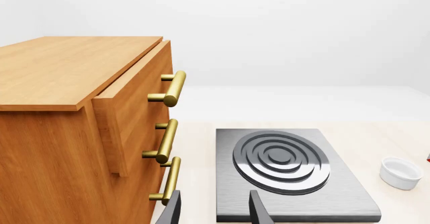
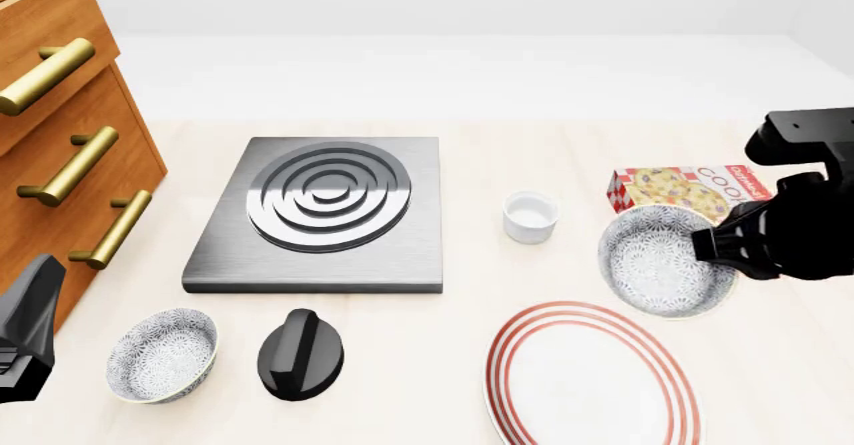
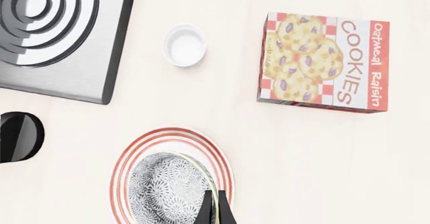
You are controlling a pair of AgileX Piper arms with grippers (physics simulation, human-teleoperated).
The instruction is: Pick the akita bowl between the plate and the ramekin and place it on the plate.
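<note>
My right gripper (image 2: 717, 248) is shut on the rim of the akita bowl (image 2: 661, 261), a white bowl with a grey-blue speckled pattern. It hangs tilted in the air, just right of the ramekin (image 2: 530, 215) and beyond the plate (image 2: 587, 390). In the right wrist view the akita bowl (image 3: 168, 191) lies in front of the red-ringed plate (image 3: 124, 158), with the fingers (image 3: 216, 209) pinching its edge. The ramekin (image 3: 184, 45) stands apart from both. My left gripper (image 1: 215, 206) is open and holds nothing, low at the front left (image 2: 27, 335).
A second patterned bowl (image 2: 163, 353) and a black knob-shaped object (image 2: 300, 355) sit at the front left. A grey burner slab (image 2: 320, 215) lies in the middle. A cookie box (image 2: 687, 190) is behind the held bowl. A wooden drawer cabinet (image 2: 60, 135) fills the left.
</note>
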